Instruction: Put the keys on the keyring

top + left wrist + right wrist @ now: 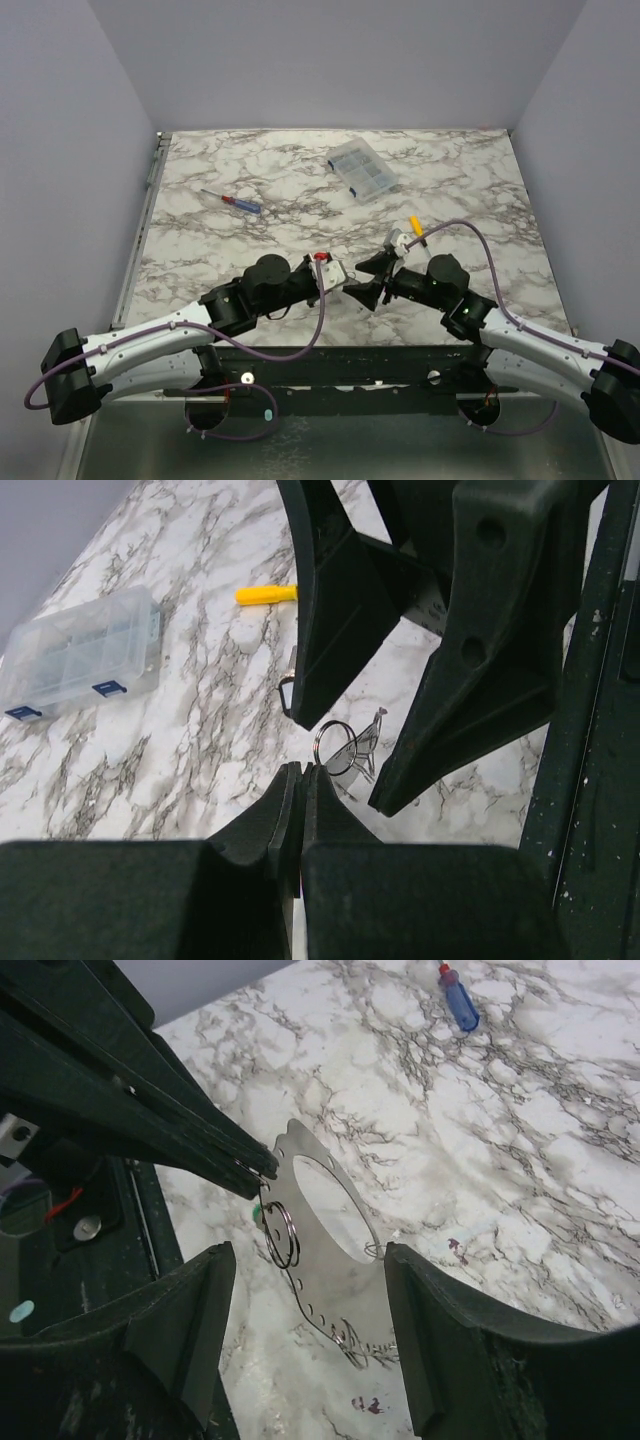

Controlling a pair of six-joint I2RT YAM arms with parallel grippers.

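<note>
Keyring (282, 1235) sits nipped in our clamped left gripper (302, 775), its flat holed plate aimed at our right palm, between the widely spread fingers (190, 1330) of our right gripper (308, 1255)

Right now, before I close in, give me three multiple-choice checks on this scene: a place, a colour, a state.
1. The clear box lies: A at the far side of the table; B between the grippers; C under the left arm.
2. The screwdriver handle nearest the right gripper is: A green; B yellow; C black.
3. The left gripper is: A wide open; B shut on the keyring; C out of view.
A: it sits beyond both grippers. B: yellow shows in the top view. B: its fingertips pinch the ring.
</note>
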